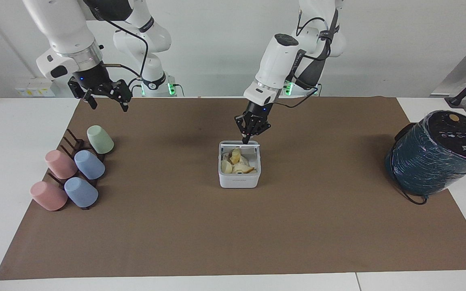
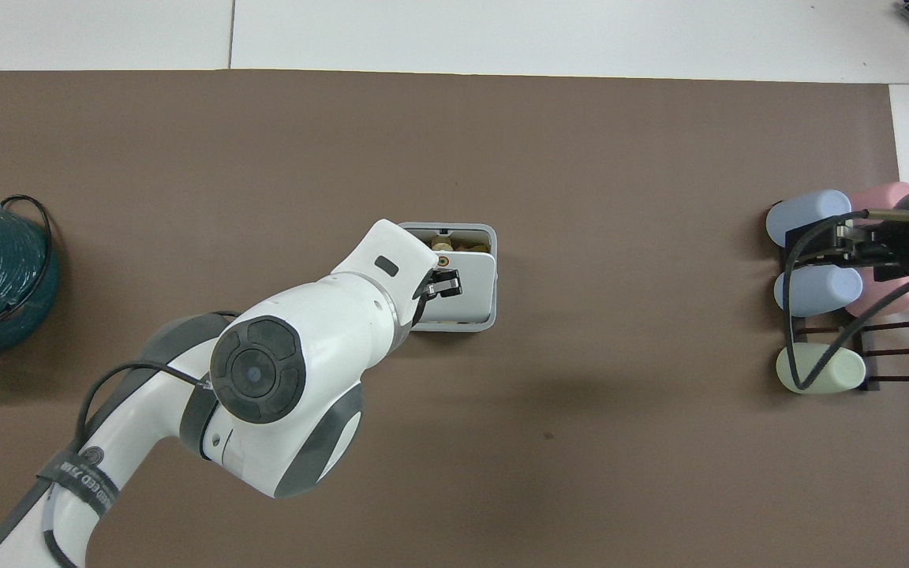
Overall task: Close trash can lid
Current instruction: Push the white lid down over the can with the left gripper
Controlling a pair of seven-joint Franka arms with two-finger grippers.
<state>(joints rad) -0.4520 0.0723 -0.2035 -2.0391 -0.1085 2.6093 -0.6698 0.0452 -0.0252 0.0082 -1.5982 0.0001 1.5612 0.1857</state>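
The small white trash can (image 1: 239, 180) stands mid-table on the brown mat, holding pale food scraps (image 1: 237, 165). Its hinged white lid (image 1: 233, 143) is tilted forward, partway down over the opening. In the overhead view the lid (image 2: 472, 288) covers most of the can (image 2: 454, 326), and its orange dot (image 2: 443, 259) shows. My left gripper (image 1: 246, 140) is shut, with its tips on the lid's top edge; it also shows in the overhead view (image 2: 445, 284). My right gripper (image 1: 107, 104) is open and empty, waiting in the air over the cup rack.
A large dark teal wrapped cylinder (image 1: 435, 155) stands at the left arm's end of the table. A dark rack with several pastel cups (image 1: 75, 173) lies at the right arm's end, under the right gripper (image 2: 825, 246).
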